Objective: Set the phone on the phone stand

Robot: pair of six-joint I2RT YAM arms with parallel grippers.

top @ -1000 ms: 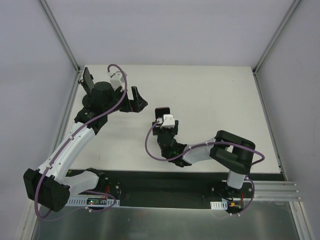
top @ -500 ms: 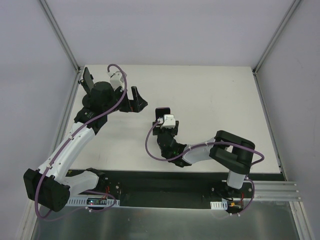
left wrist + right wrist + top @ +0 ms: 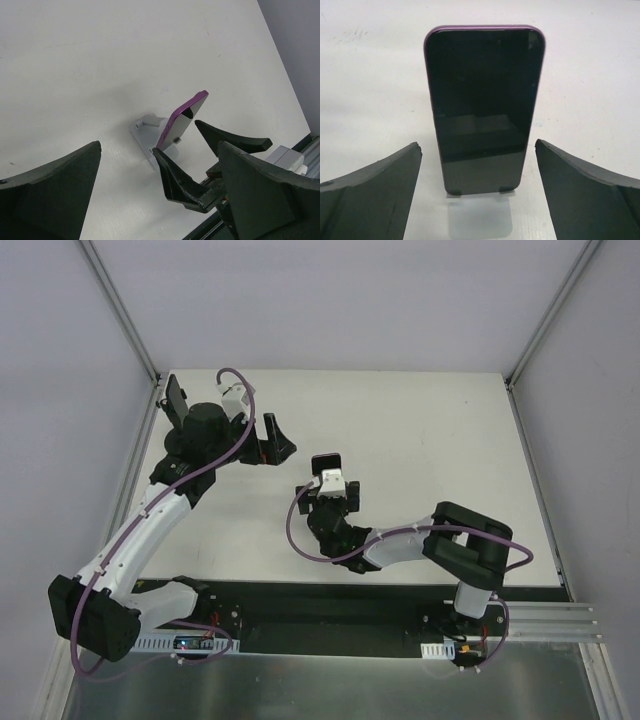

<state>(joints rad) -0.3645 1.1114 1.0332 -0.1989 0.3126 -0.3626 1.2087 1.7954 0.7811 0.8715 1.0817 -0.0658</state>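
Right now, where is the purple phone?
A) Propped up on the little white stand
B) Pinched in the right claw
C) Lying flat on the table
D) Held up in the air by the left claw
A: the right wrist view shows the phone leaning upright with its bottom edge on the white stand, and the right claw open on either side without touching it.

Phone (image 3: 183,119) leaning on white stand (image 3: 144,134), right fingers (image 3: 176,175) spread nearby
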